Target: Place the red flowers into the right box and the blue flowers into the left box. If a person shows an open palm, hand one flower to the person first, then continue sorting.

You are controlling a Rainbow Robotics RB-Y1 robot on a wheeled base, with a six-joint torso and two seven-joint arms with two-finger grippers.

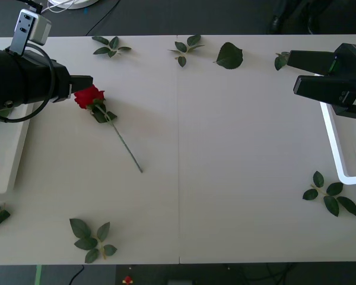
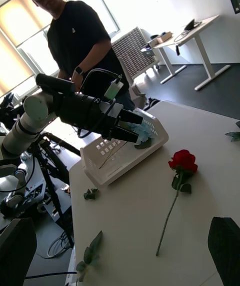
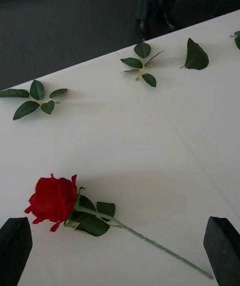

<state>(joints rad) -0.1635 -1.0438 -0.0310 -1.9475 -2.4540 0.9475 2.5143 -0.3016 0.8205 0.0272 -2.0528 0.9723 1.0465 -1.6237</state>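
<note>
White tabletop: one red rose (image 1: 89, 96) lies just beside the spread, empty left gripper (image 1: 83, 85), stem trailing away from it. Far across, the right gripper (image 1: 299, 72) hangs open and empty.

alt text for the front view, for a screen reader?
A single red rose lies on a white table, its stem angled toward the table's middle, with the left gripper open just beside its head. The right gripper hangs over the right box at the far right. Loose green leaf sprigs are scattered around the table's edges.
</note>
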